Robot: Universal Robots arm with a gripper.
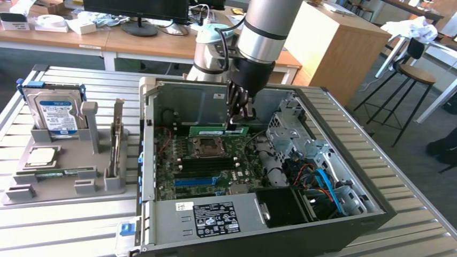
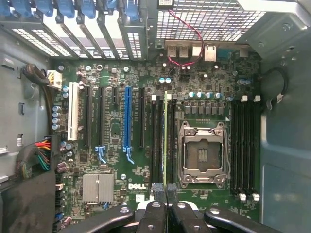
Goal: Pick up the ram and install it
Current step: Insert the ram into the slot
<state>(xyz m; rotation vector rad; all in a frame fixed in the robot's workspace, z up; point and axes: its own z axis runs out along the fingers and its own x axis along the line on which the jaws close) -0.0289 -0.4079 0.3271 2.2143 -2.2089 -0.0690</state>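
My gripper [image 1: 239, 123] reaches down into the open computer case [image 1: 325, 115] and is shut on the ram [image 1: 218, 130], a thin green stick held on edge. The stick is over the memory slots on the blue slot's side of the processor socket [image 1: 207, 145], well above the motherboard. In the wrist view the ram [image 2: 165, 141] shows as a thin green line running away from my gripper [image 2: 165, 192], in line with the black memory slots [image 2: 156, 141] beside the open socket [image 2: 201, 153]. It does not touch a slot. A second green stick [image 1: 61, 173] lies in the grey holder outside the case.
The grey holder [image 1: 64, 190] at the exterior view's left also carries a hard drive [image 1: 57, 115] and a square silver chip [image 1: 42, 156]. Inside the case are metal drive cages [image 1: 296, 139], blue and red cables [image 1: 321, 179], and further memory slots [image 2: 245, 145] on the socket's other side.
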